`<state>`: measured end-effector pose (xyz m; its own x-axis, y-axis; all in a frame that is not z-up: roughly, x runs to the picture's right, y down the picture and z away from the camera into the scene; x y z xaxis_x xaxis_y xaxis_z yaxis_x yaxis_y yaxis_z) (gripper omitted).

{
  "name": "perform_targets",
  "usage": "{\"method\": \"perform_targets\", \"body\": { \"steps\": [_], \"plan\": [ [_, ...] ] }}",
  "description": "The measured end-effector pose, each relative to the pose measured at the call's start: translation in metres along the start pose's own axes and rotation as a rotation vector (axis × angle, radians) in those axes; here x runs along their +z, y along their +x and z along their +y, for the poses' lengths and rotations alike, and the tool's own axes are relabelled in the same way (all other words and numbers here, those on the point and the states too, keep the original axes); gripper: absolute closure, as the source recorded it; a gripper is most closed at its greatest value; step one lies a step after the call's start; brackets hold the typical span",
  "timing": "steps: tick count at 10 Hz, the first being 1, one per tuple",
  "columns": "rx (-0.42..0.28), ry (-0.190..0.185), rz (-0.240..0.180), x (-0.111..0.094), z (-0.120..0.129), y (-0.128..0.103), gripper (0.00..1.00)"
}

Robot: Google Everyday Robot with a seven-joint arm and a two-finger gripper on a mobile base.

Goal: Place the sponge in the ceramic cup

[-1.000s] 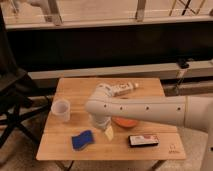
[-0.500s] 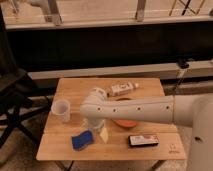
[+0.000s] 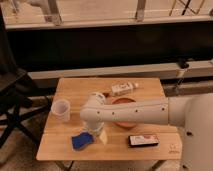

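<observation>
Blue sponge [image 3: 82, 141] lies flat on the wooden surface [image 3: 155, 92], near the front edge, left of centre. It is in the same spot it held a second ago.

Change noted: my arm [image 3: 135, 112] has swung leftward across the surface over the last second, bringing the pincer [image 3: 96, 135] with it. It was nearer the middle, clear of the sponge. Now it points down at the sponge's right edge, just beside it or slightly overlapping. I cannot tell whether it touches.

Pincer state: jaws stand wide with nothing between them. The sponge rests on the wood and is not lifted.

Reading: the approach has closed on the sponge, so the grasp looks to be the step in hand. Judgement only, as the sponge is outside the cup and the carry is still ahead.

Containers:
- Ceramic cup [image 3: 61, 109]: upright at the left of the surface, apart from the sponge and behind it. Its mouth is open and unobstructed, and the inside shows only white. No sponge in it.
- Orange bowl [image 3: 121, 101]: centre of the surface, mostly hidden behind my arm. Contents cannot be told.

Also present: a black-and-white box [image 3: 143, 140] at front right and a white bottle [image 3: 122, 88] lying at the back.
</observation>
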<state>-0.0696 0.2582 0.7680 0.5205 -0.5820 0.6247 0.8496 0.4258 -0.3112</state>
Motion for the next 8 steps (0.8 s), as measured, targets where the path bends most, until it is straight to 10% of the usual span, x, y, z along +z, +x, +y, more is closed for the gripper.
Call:
{"method": "perform_targets", "body": {
  "steps": [8],
  "plan": [
    [-0.062, -0.008, -0.015, 0.019, -0.016, -0.007, 0.2]
  ]
}}
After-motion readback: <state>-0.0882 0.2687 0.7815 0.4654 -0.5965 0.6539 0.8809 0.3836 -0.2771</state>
